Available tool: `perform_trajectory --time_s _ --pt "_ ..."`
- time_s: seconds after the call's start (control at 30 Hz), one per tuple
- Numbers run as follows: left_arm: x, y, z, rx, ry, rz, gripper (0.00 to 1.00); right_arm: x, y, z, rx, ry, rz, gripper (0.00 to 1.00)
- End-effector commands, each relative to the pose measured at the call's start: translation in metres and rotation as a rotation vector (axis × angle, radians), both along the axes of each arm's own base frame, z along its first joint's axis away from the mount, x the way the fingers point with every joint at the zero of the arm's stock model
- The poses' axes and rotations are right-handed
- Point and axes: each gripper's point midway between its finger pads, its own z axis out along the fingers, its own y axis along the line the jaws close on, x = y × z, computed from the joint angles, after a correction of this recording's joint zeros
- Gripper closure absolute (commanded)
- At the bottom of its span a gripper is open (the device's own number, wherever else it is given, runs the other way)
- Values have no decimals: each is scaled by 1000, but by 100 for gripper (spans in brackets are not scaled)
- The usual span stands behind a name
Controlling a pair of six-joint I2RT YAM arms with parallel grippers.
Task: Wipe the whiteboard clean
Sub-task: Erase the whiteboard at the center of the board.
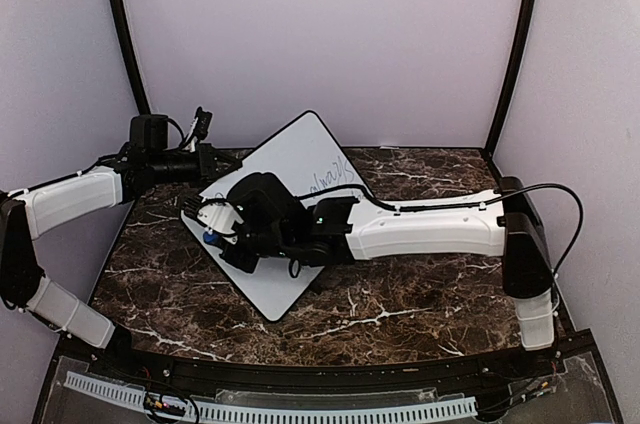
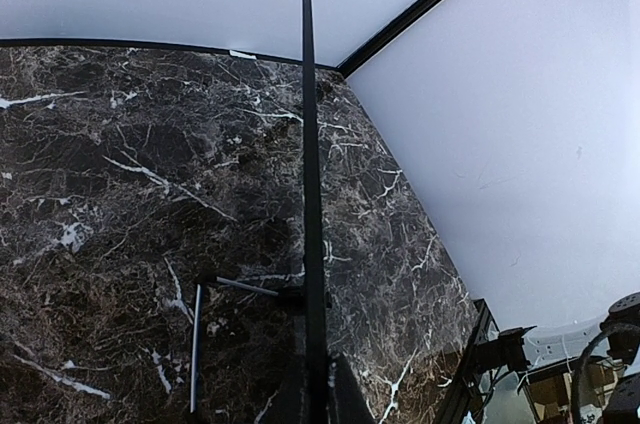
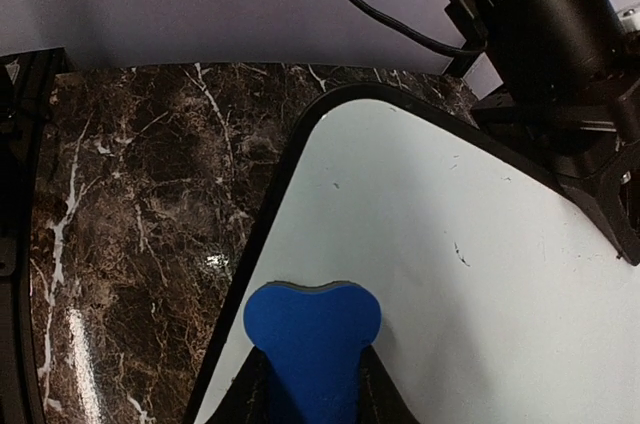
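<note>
The whiteboard stands tilted on the marble table, with dark handwriting near its right side. My left gripper is shut on its far left rim. In the left wrist view the board shows edge-on as a black line running out of the gripper. My right gripper is shut on a blue eraser and holds it against the board's left part. In the right wrist view the eraser rests on the white face near the black rim, held by the gripper. Faint marks show nearby.
The dark marble table has lilac walls behind and on both sides. A thin metal wire stand lies under the board by my left gripper. My left arm's black wrist looms beside the board's far left rim.
</note>
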Motion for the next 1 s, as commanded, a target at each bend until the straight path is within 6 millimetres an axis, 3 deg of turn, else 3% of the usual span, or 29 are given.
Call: perform_trajectory --time_s 0.0,0.37,0.57,0.7,0.97 --pt "-5 0 34 -23 -111 -8 100 -9 5 -9 -20 7 43 79" --pt "-4 -1 32 -26 -104 -12 100 -28 -59 -76 -203 71 17 79" --pt "-3 -1 31 -24 -104 -10 100 -24 -80 -82 -226 62 -35 79" --pt "-3 -2 31 -26 -101 -12 100 -17 -71 -74 -192 52 -42 79" --pt "-4 -2 31 -27 -103 -13 100 20 -11 -23 -68 -68 -90 79"
